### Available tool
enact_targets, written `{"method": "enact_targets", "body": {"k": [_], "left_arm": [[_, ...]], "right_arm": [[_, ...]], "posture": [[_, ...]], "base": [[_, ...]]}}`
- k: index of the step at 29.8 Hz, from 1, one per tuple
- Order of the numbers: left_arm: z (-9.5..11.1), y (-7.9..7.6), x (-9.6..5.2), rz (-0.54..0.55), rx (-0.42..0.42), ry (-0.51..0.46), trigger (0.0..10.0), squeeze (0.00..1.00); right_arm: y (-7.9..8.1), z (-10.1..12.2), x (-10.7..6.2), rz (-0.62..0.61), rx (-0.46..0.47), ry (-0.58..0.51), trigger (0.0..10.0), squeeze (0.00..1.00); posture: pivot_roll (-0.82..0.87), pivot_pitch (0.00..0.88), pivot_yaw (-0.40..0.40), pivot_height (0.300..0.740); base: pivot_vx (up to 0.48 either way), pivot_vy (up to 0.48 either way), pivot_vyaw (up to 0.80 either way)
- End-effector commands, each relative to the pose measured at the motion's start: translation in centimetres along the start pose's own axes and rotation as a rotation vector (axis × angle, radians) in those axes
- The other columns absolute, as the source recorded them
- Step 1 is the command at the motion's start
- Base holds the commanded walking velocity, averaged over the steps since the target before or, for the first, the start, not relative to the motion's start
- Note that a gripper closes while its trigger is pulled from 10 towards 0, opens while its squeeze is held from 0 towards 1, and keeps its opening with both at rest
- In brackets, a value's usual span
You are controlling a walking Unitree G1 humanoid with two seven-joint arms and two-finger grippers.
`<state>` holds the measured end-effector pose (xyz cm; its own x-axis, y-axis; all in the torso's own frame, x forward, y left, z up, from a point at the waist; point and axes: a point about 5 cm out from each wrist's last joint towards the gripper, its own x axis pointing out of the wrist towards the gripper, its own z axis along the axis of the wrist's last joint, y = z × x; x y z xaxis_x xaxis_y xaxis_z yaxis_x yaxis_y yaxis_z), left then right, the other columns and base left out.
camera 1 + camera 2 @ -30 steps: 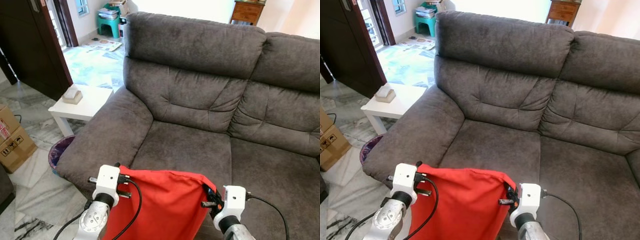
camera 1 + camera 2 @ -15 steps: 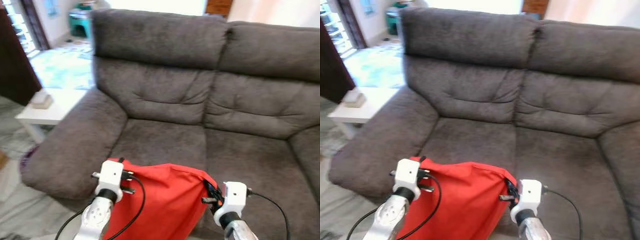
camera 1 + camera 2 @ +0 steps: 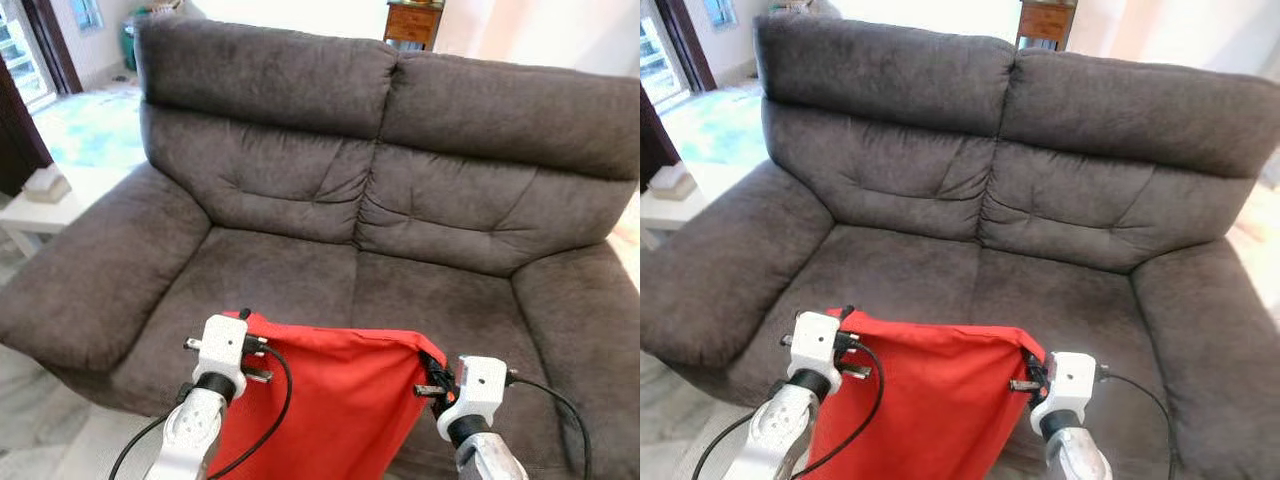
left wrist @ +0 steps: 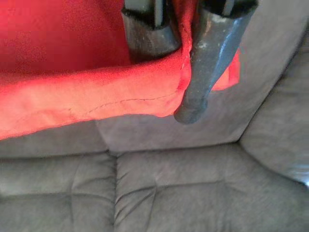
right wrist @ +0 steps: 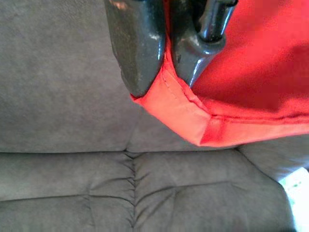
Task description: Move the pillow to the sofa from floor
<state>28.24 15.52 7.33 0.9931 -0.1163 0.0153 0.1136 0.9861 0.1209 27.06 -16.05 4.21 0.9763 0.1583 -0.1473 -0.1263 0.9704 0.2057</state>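
So this looked like the carry step: the red pillow [image 3: 330,400] hung off the floor at the sofa's [image 3: 300,280] near edge, left gripper [image 4: 179,63] and right gripper [image 5: 161,63] each pinching a top corner. Next it probably needed lifting forward over the grey seat cushions. A white side table [image 3: 30,210] sat far left.

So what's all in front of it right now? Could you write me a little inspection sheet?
Surface: grey sofa, two seat cushions, nothing lying on them.
Job's things: red pillow held up by its top corners in front of the seat.
Clutter: nothing seen on the sofa.
Grippers: left gripper and right gripper each pinch a pillow corner.
Cables: black cables run from both wrists.
Surroundings: white side table with a small box, wooden cabinet behind.
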Motion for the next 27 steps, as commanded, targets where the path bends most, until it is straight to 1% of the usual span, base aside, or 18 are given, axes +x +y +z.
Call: {"method": "enact_targets", "body": {"k": [1,9,18,22,26,27], "left_arm": [[1.31,-0.28,0.51,-0.002,-0.017,-0.062,10.0,0.0],[1.57,-0.14,0.56,-0.001,-0.012,-0.071,10.0,0.0],[2.18,0.02,0.75,-0.002,0.005,-0.094,10.0,0.0],[2.31,0.34,0.72,-0.001,0.013,-0.098,10.0,0.0],[2.27,0.55,0.64,0.002,0.018,-0.096,10.0,0.0],[2.23,0.6,0.61,0.003,0.017,-0.094,10.0,0.0]], "right_arm": [[-0.89,1.54,0.09,-0.026,-0.017,-0.078,10.0,0.0],[-1.29,1.77,0.27,-0.04,-0.017,-0.083,10.0,0.0],[-1.2,1.93,0.44,-0.032,-0.017,-0.094,10.0,0.0],[-1.17,2.05,0.52,-0.03,-0.021,-0.1,10.0,0.0],[-1.2,2.08,0.53,-0.031,-0.025,-0.103,10.0,0.0],[-1.2,2.1,0.53,-0.031,-0.025,-0.104,10.0,0.0]], "posture": [[0.13,0.086,-0.044,0.74],[0.13,0.091,-0.047,0.74],[0.14,0.088,-0.045,0.74],[0.13,0.088,-0.043,0.74],[0.13,0.088,-0.042,0.74],[0.13,0.088,-0.042,0.74]], "base": [[0.0,-0.454,0.0],[0.0,-0.454,0.0],[0.0,-0.453,0.0],[0.0,-0.443,0.0],[0.0,-0.36,0.0],[0.0,0.0,0.0]]}}
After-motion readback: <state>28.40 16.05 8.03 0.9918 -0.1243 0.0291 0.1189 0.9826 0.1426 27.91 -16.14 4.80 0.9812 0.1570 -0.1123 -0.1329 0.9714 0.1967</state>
